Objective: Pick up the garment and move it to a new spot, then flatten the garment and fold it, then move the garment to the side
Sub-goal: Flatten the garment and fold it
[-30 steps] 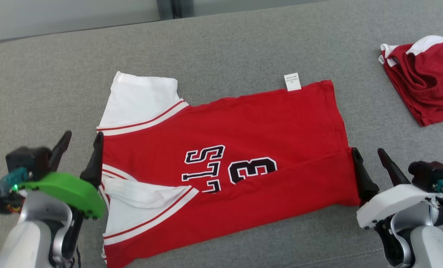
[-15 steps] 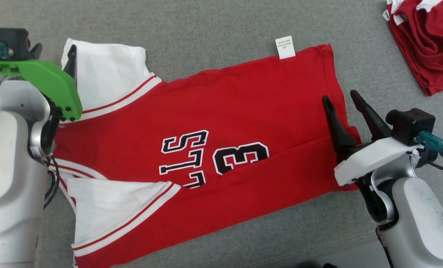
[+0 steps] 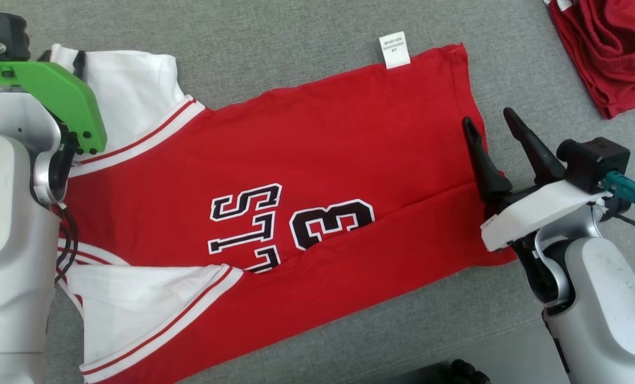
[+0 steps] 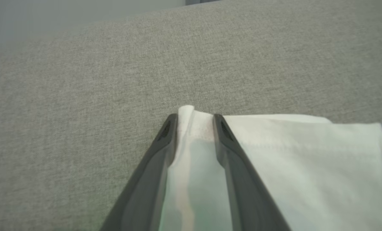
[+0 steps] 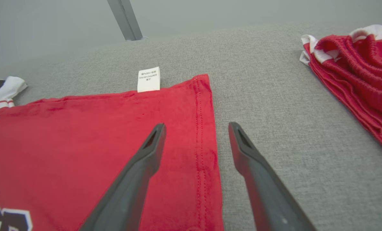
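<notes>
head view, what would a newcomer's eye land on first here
The big red-and-white jersey spread across the grey fabric surface, with a black-and-white "3" at its middle. Next, the left claw straddling the corner of the far white sleeve at upper left, and the open right claw astride the jersey's hem at right. A crumpled red garment sits in the top right corner.

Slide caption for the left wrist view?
Fingers of the left gripper straddle the white sleeve corner on grey upholstery.
</notes>
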Controlling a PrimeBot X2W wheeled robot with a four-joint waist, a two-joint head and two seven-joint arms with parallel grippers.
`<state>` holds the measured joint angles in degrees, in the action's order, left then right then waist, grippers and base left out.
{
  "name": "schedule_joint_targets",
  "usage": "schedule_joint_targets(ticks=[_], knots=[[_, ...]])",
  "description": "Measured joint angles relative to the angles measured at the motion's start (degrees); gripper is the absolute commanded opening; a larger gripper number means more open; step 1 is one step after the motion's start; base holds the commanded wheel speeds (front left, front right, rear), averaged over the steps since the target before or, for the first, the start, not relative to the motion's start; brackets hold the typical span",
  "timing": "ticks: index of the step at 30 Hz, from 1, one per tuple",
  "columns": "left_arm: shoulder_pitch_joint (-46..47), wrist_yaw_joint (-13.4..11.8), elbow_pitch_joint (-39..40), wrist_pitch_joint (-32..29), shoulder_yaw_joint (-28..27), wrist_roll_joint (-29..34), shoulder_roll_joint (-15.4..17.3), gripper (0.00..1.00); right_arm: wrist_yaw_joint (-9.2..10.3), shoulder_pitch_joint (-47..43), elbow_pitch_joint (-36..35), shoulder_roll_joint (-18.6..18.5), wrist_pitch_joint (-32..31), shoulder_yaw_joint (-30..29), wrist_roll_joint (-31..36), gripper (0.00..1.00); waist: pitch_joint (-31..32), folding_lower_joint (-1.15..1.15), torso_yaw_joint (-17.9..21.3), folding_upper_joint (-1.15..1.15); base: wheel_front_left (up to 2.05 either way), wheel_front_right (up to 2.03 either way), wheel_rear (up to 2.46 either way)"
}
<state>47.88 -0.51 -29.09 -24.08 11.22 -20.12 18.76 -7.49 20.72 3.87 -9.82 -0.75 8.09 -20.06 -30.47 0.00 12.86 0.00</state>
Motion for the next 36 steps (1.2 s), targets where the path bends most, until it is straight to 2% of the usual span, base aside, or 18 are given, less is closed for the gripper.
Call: schedule_joint_targets(ticks=[6,10,20,26,29,30,31,32,34,36], knots=[[-0.2,1.0,0.3,2.2,0.5,-0.5,-0.6,0.0,0.0,2.7,0.7,-2.2,-0.7,0.1,0.4,1.0,0.9,0.0,-1.1,0.0,0.0,0.0,0.0],[-0.4,1.6,2.1,5.6,0.6,-1.0,-1.5,0.0,0.0,6.5,3.4,-5.3,-2.2,0.9,2.1,1.0,2.0,0.0,-2.3,0.0,0.0,0.0,0.0],[-5.6,2.5,9.5,11.9,2.1,-2.3,-5.0,0.0,0.0,16.5,17.5,-14.0,-6.9,7.2,2.7,1.0,4.0,0.0,-7.4,0.0,0.0,0.0,0.0],[-9.5,1.9,13.1,14.6,3.0,-2.2,-5.6,0.0,-0.02,20.8,24.7,-16.5,-8.6,13.3,1.9,1.0,4.4,0.0,-10.6,0.0,0.0,0.0,0.0],[-11.1,1.7,14.0,15.2,3.4,-2.2,-6.1,0.0,-0.02,22.0,27.0,-16.8,-9.3,15.4,-0.4,1.0,4.6,0.0,-11.7,0.0,0.0,0.0,0.0],[-11.4,1.7,14.1,15.5,3.5,-2.2,-6.1,0.0,-0.02,22.6,27.6,-16.9,-9.5,16.1,-1.1,0.88,4.7,0.0,-11.9,0.0,0.0,0.0,0.0],[-11.6,1.5,14.3,15.7,3.5,-2.2,-6.1,0.0,-0.03,23.1,28.3,-17.1,-9.7,16.9,-1.5,0.5,4.8,0.0,-12.1,0.0,0.0,0.0,0.0],[-12.1,1.5,14.9,16.4,3.6,-2.2,-6.2,0.0,-0.03,23.9,29.6,-17.7,-9.7,18.4,-2.0,0.34,5.1,0.0,-12.3,0.0,0.0,0.0,0.0],[-12.7,1.4,15.6,17.2,3.6,-2.2,-6.4,0.0,-0.03,24.7,30.8,-18.1,-9.6,19.9,-2.9,0.25,5.3,0.0,-12.4,0.0,0.0,0.0,0.0],[-13.4,1.3,16.3,18.3,3.6,-2.2,-6.4,0.0,-0.03,25.5,31.5,-18.3,-8.6,21.2,-3.5,0.08,5.5,0.0,-12.5,0.0,0.0,0.0,0.0]])
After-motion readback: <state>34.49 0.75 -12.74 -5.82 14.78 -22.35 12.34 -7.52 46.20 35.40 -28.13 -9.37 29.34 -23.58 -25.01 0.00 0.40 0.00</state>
